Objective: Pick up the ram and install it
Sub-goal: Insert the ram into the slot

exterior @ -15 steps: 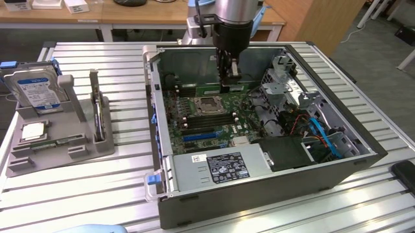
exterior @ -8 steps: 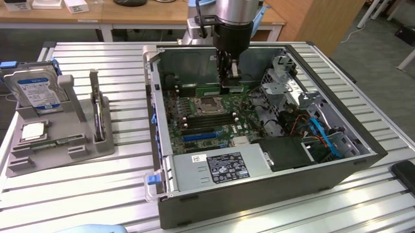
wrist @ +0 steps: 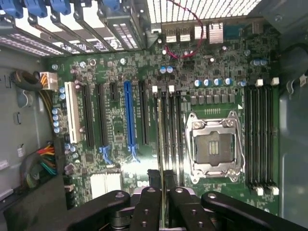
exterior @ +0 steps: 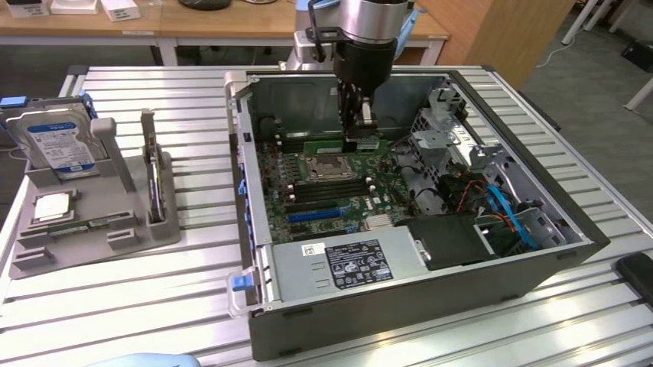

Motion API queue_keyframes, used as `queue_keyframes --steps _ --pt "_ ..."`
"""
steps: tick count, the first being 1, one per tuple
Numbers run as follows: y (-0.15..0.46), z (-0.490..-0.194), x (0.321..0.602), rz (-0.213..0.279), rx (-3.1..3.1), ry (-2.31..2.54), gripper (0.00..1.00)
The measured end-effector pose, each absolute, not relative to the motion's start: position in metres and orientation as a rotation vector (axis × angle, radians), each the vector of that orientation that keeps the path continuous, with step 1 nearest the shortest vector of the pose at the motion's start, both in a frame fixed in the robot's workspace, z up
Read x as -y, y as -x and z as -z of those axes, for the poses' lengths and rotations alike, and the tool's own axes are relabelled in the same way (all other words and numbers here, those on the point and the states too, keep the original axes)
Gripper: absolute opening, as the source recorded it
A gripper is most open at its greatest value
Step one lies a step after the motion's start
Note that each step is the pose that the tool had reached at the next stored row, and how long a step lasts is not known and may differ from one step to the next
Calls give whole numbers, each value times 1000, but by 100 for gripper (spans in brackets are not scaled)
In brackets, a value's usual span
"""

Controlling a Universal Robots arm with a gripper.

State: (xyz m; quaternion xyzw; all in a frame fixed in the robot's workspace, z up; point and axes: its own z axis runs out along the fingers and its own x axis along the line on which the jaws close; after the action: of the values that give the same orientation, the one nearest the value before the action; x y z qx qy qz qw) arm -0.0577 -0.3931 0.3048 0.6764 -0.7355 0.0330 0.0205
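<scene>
The ram (exterior: 324, 143) is a thin green stick held on edge inside the open computer case (exterior: 571, 229), above the memory slots on the near side of the CPU socket (exterior: 326, 167). My gripper (exterior: 365, 140) reaches straight down into the case and is shut on the ram near its middle. In the wrist view the ram (wrist: 159, 125) shows edge-on as a thin line between my fingers (wrist: 169, 178). It runs along the outermost of the black memory slots (wrist: 166, 130) beside the CPU socket (wrist: 214, 147). It does not sit in that slot yet.
A grey holder (exterior: 92, 229) on the exterior view's left carries a blue-labelled hard drive (exterior: 60, 145), a dark card with a metal bracket (exterior: 153, 172) and a CPU chip (exterior: 51, 206). In the case are a power supply (exterior: 347, 264), a drive cage (exterior: 449, 130) and cables (exterior: 505, 210).
</scene>
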Motion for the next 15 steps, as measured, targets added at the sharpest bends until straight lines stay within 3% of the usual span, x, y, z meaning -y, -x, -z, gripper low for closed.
queue_keyframes --steps 15 --pt "58 -290 393 -96 2275 -2093 14"
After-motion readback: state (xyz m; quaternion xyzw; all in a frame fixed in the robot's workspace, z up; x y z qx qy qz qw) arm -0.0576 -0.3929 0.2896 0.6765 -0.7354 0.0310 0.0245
